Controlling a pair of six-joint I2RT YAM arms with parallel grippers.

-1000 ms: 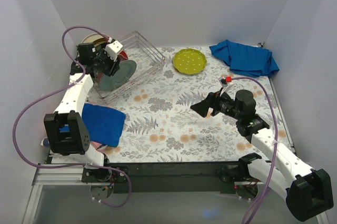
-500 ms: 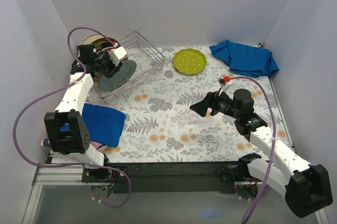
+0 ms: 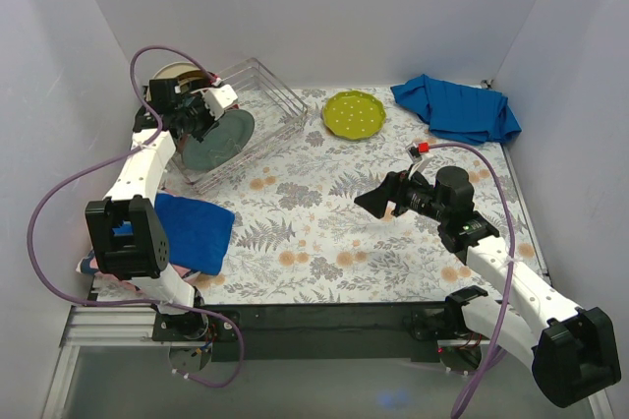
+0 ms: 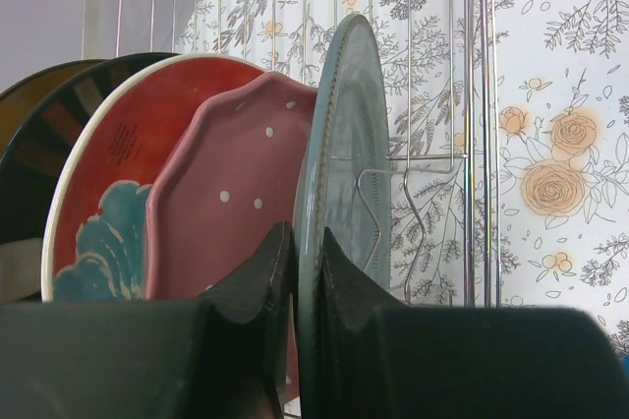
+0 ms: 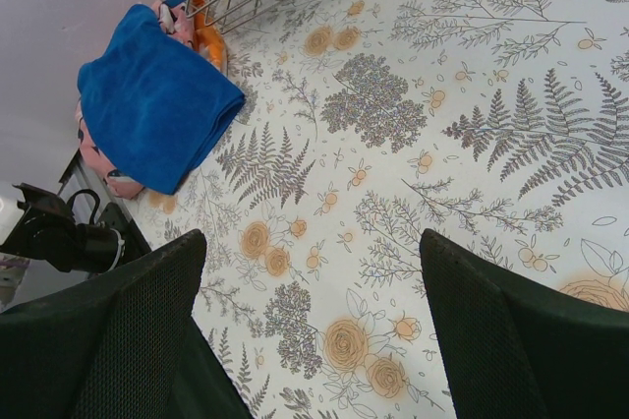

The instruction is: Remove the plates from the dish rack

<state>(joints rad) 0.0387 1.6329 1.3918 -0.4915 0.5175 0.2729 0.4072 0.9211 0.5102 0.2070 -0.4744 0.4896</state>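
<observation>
The silver wire dish rack (image 3: 263,94) stands at the back left. My left gripper (image 3: 202,122) is shut on the rim of the grey-teal plate (image 3: 222,139), which stands on edge in the rack; its fingers (image 4: 263,276) pinch that rim in the left wrist view (image 4: 344,134). Behind it stand the pink scalloped plate (image 4: 236,193), the teal-red floral plate (image 4: 113,173) and a dark-rimmed plate (image 4: 44,124). The lime-green dotted plate (image 3: 354,114) lies flat on the table. My right gripper (image 3: 374,203) is open and empty above the table's middle.
A blue cloth (image 3: 192,229) lies at the front left, also in the right wrist view (image 5: 157,99), over something pink and orange (image 5: 201,40). Another blue cloth (image 3: 457,109) lies at the back right. The tabletop has a floral cover (image 3: 314,232). White walls stand close round the table.
My left arm's wrist has shifted slightly to the right at the rack, still at the grey-teal plate. The right arm has barely moved.
</observation>
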